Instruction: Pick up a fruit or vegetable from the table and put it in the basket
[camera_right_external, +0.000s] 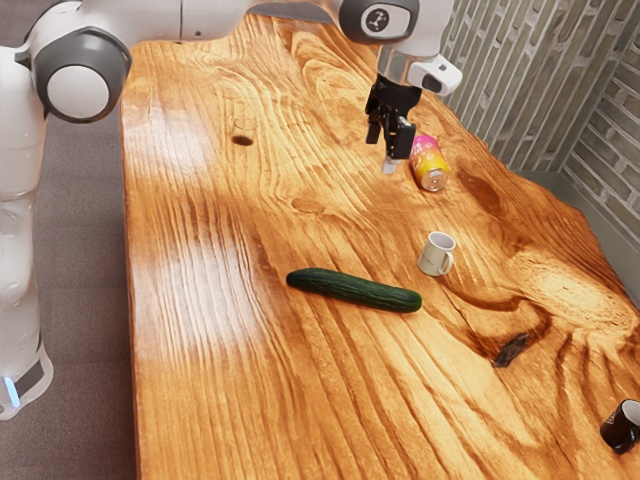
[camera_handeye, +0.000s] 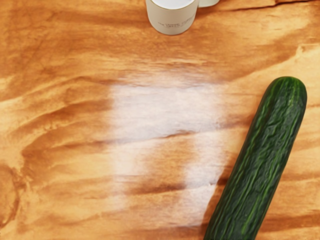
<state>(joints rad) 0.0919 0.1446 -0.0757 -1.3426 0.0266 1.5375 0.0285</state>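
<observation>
**Cucumber (camera_right_external: 355, 290) lies untouched on the desk (camera_right_external: 220, 400), my fingers (camera_right_external: 384, 152) spread and empty**

It rests lengthwise across the exterior view's middle, with my fingers up in the air toward the far side. I expect a stiff, fairly heavy body with a skin that could slip or bruise if I pinch carelessly. The wrist view shows fine ridges along it, which may help my grip a little. I judge the middle of its length best: one finger on each long side, closing across the width, firm but not crushing. Taken near an end, it would probably tip or swing.

The white mug (camera_right_external: 436, 254) stands just beyond the end at the exterior view's right, so I should keep my opening clear of its rim and handle. The can (camera_right_external: 430, 164) lies farther off, near my fingers in that view. The near side and the exterior view's left offer open wood; the black mug (camera_right_external: 622, 427) sits well apart, near right.
</observation>
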